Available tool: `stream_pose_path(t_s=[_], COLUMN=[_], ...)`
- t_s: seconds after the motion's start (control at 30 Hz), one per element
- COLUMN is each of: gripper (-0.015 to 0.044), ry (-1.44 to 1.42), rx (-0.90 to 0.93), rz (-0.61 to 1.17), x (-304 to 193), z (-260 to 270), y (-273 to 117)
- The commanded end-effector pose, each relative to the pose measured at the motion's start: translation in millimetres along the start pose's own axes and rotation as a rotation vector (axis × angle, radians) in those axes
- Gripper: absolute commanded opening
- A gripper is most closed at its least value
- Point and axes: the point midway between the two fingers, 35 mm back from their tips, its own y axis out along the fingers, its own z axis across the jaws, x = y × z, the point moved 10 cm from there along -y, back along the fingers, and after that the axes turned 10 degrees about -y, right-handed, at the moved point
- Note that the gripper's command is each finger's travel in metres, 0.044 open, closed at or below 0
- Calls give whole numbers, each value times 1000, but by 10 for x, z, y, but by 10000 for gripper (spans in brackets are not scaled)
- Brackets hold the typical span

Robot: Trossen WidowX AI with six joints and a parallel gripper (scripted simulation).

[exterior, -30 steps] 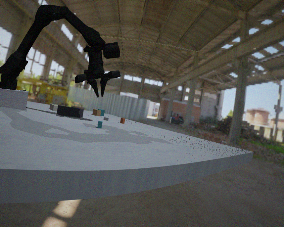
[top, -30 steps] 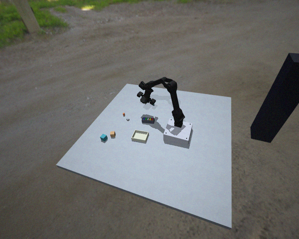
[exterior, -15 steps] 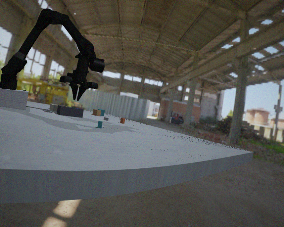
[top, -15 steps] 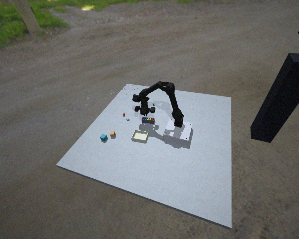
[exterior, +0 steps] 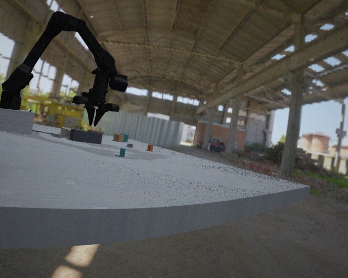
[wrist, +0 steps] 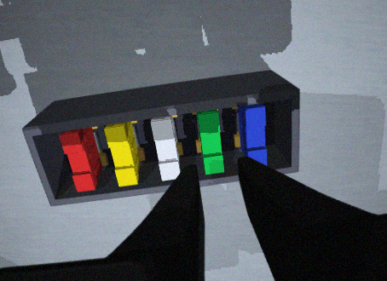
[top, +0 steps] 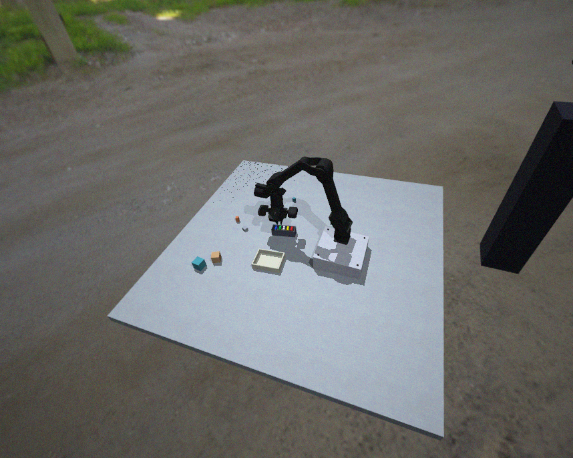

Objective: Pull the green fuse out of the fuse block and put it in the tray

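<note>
The green fuse [wrist: 211, 143] [top: 280, 227] stands in its slot in the dark fuse block [wrist: 170, 95] [top: 284, 234] [exterior: 85, 136], between the white fuse [wrist: 166, 149] and the blue fuse [wrist: 254, 126]. My gripper [wrist: 217, 172] [exterior: 92, 125] [top: 278, 223] points down above the block with its fingers a little apart and nothing between them. In the wrist view the fingertips appear either side of the green fuse's lower end, and the right one overlaps the blue fuse. In the exterior view they are a little above the block. The cream tray [top: 267, 269] holds nothing visible.
The yellow fuse [wrist: 121, 151] and red fuse [wrist: 81, 156] stand beyond the white one. A teal cube [top: 198, 263] and an orange cube [top: 216, 256] lie left of the tray. Small orange [top: 237, 219], grey [top: 244, 228] and teal [top: 294, 199] pieces lie around the block.
</note>
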Motion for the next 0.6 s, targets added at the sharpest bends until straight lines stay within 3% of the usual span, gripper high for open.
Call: stream_pose_path(t_s=[0.0,0.57], gripper=[74,74], ry=[5,5], rx=[5,5], rz=[2,2], x=[2,-1], z=[6,-8], y=[47,198])
